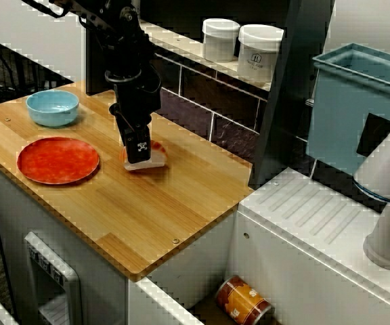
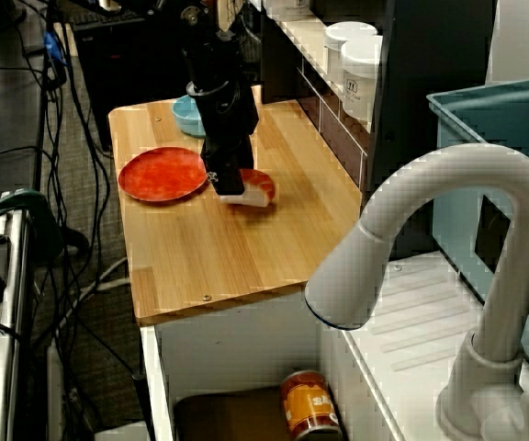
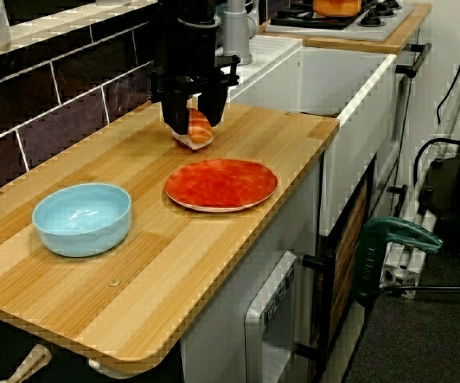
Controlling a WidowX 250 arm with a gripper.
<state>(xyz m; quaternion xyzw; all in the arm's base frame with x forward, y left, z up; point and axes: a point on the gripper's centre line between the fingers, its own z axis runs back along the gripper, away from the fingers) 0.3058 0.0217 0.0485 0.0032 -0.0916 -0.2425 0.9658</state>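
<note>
wooden counter — gripper stands low over a salmon sushi piece, fingers close on both sides; cannot tell if they pinch | piece lies near the red plate, not touching | likely light, slick-topped — best held across its long sides

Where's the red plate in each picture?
Front view: plate at the left, just below the bowl.
View from above: plate at the upper left, on the counter.
Side view: plate in the middle, right of the bowl.
Shared landmark: the blue bowl, beside the plate everywhere.
</note>
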